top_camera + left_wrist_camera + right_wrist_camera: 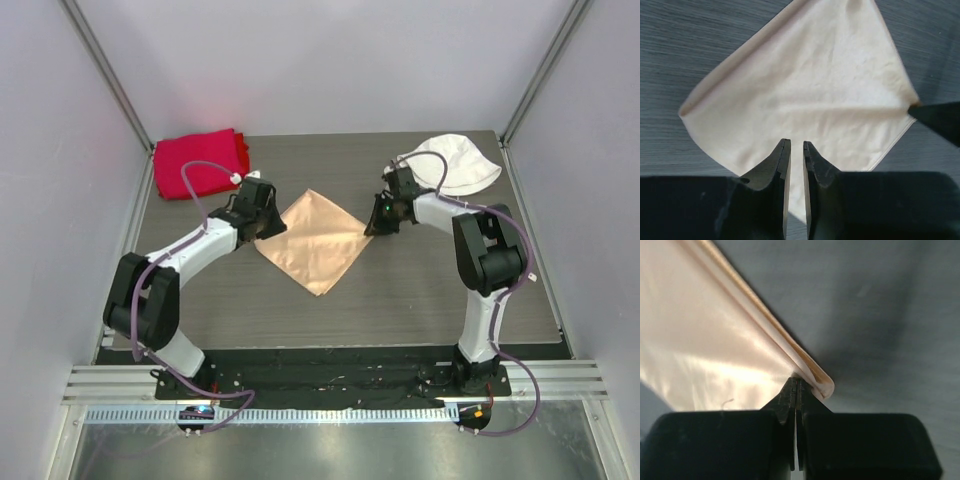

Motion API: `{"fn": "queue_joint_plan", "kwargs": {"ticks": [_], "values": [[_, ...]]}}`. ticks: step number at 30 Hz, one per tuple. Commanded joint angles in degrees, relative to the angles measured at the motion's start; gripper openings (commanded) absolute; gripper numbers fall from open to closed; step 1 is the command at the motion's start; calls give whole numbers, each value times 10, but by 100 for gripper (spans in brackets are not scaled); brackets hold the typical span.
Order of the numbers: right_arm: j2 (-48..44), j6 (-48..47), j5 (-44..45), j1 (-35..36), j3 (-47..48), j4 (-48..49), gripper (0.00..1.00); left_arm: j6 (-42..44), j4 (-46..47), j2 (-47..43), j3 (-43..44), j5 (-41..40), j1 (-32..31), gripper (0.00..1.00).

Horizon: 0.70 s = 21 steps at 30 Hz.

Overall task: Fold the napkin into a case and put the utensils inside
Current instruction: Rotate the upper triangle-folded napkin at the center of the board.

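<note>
Far left corner of the table (420, 300): thick red cloth (197, 165), bunched, well apart from the work.

My left gripper (795, 146) hangs over the left corner of the napkin (315, 243). The overhead view shows my fingertips over the cloth. My left wrist camera shows them: two dark fingers (776, 165) parted by a narrow slit, with peach cloth showing through the gap. They do not touch the cloth.

The napkin lies flat mid-table as a diamond, shiny peach-tan, between my two arms. From the left wrist a faint crease runs across it, corner to corner. The overhead view shows it too, faintly.

My right gripper (797, 382) sits at the napkin's right corner, fingers pressed together and pinching the cloth. The right wrist camera alone shows the edge there rolled double, a small loop bulging just beside the fingertips. The left wrist camera catches that gripper as a dark tip at the same corner.

Far right corner: white folded cloth (455, 165), just behind my right arm.
</note>
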Motion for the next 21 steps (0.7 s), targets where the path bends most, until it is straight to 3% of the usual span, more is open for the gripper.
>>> {"fn": "queue_joint_plan", "kwargs": {"ticks": [1,5,7,13,18,21], "values": [[33,-59,155,-2,139,-112,1,-10,18,25,5,-12,3,19],[-1,-70,149,21,206,-136,7,-10,38,49,12,-3,11,20],[-18,-64,81,42,208,-132,8,-9,41,69,19,4,14,19],[-46,6,-94,90,90,-7,17,0,48,70,-6,15,20,22],[-38,10,-124,108,26,36,18,34,42,31,-38,-15,37,37],[-33,6,-105,108,10,36,17,52,40,25,-41,-12,49,38]]}}
